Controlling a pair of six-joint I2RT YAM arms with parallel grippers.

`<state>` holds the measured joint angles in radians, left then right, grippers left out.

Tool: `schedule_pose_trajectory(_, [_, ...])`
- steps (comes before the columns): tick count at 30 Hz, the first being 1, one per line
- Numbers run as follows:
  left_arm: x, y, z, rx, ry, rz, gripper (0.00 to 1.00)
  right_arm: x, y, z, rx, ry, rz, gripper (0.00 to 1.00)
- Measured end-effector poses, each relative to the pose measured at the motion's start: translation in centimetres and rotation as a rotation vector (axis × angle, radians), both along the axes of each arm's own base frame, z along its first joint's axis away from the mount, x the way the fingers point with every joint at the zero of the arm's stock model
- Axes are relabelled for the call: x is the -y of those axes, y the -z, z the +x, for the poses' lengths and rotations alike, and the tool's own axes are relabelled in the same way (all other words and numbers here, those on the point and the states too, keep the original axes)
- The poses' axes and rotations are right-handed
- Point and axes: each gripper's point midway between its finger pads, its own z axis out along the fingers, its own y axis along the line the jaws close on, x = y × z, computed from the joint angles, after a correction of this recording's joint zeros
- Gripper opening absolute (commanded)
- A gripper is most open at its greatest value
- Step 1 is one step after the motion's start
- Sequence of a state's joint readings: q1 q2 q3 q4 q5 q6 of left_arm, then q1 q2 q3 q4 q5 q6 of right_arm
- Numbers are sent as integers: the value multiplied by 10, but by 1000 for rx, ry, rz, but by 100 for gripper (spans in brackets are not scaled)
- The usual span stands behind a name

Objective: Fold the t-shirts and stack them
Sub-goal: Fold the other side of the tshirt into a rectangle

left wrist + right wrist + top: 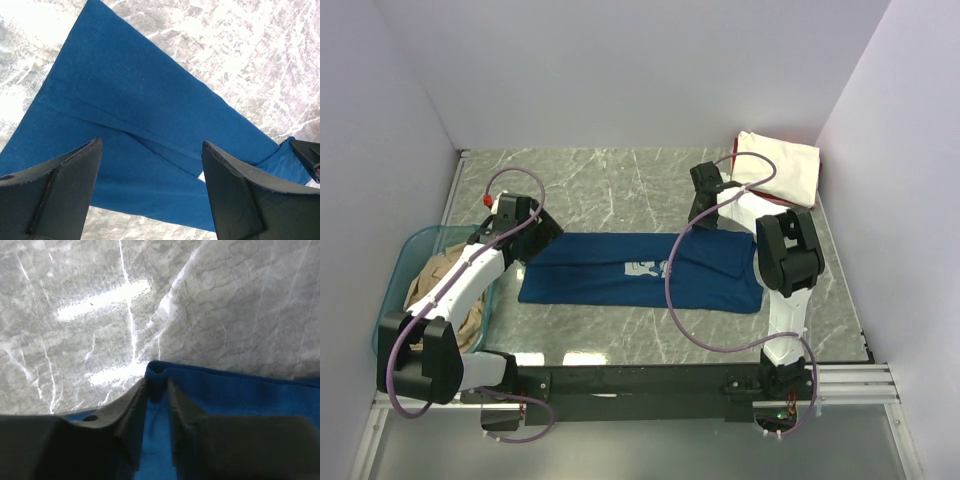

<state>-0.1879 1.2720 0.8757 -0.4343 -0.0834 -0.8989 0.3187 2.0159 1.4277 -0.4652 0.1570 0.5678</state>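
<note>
Nearest, at the left, a translucent teal plastic tub [413, 242] holds a crumpled tan t-shirt [438, 280]. Mid-way across the grey marble table [600, 180], the folded navy blue t-shirt [610, 272] lies flat. The left gripper [150, 145] hovers over its left end, jaws spread wide and empty. The right gripper [157, 385] has its jaws nipped onto the shirt's far edge. Farthest right, a folded cream t-shirt [780, 168] sits on what looks like a red one [808, 143].

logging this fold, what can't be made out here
Pale print on the navy blue cloth t-shirt: top view, too small to read.
Tan cloth in the translucent teal plastic tub: top view, left arm covers it.
Red cloth under the folded cream t-shirt: top view, only an edge shows.
</note>
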Motion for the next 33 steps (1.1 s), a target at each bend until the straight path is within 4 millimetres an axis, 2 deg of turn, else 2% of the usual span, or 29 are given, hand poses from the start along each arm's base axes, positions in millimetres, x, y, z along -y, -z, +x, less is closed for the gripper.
schedule_pose_trajectory(5, [0, 0, 0, 0, 1, -1, 84, -2, 1, 0, 1, 7, 6, 0])
schedule_pose_trajectory(9, [1, 0, -2, 0, 3, -4, 83, -2, 1, -2, 3, 10, 8, 0])
schedule_pose_trajectory(13, [2, 2, -5, 1, 7, -8, 82, 0, -4, -15, 7, 8, 11, 0])
schedule_pose_trajectory(20, [9, 15, -14, -32, 30, -20, 80, -9, -39, -45, 81, -15, 48, 0])
schedule_pose_trajectory(24, [16, 17, -12, -32, 44, -26, 80, -16, -51, -65, 113, -31, 67, 0])
schedule_pose_trajectory(33, [34, 26, -16, -59, 85, -36, 79, -18, -37, -101, 84, -50, 59, 0])
